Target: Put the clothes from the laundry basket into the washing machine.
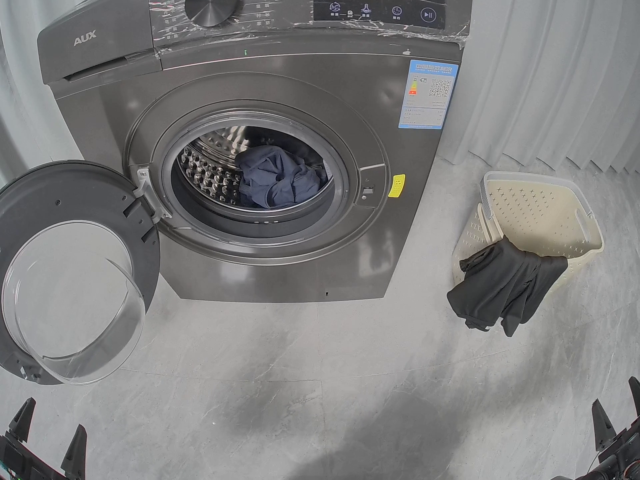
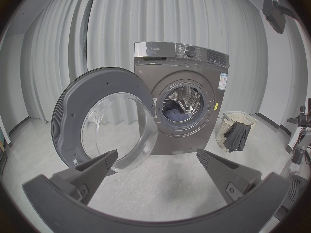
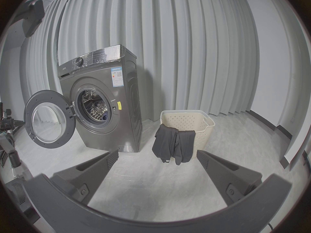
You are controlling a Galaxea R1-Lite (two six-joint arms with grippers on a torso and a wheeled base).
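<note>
Both arms are raised, pointing forward at the grey front-loading washing machine [image 1: 267, 261]. The left gripper [image 1: 50, 428] is at 7 o'clock and the right gripper [image 1: 615, 401] at 5 o'clock, both claws wide and empty. A dark grey garment [image 1: 503, 285] drapes over the rim of the cream perforated plastic laundry basket [image 1: 573, 195], at the machine's 4 o'clock. A navy garment [image 1: 273, 178] lies in the drum.

Grey tiled floor [image 1: 320, 381]
Washing machine [image 1: 267, 268] stands at the floor's back edge against the curtain [image 1: 547, 68]; laundry basket [image 1: 540, 211] stands near its right side, not touching.

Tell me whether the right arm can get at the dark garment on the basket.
Likely yes: the dark garment hangs over the laundry basket's near rim, and only bare floor lies between it and the open right pincer, though far off.
</note>
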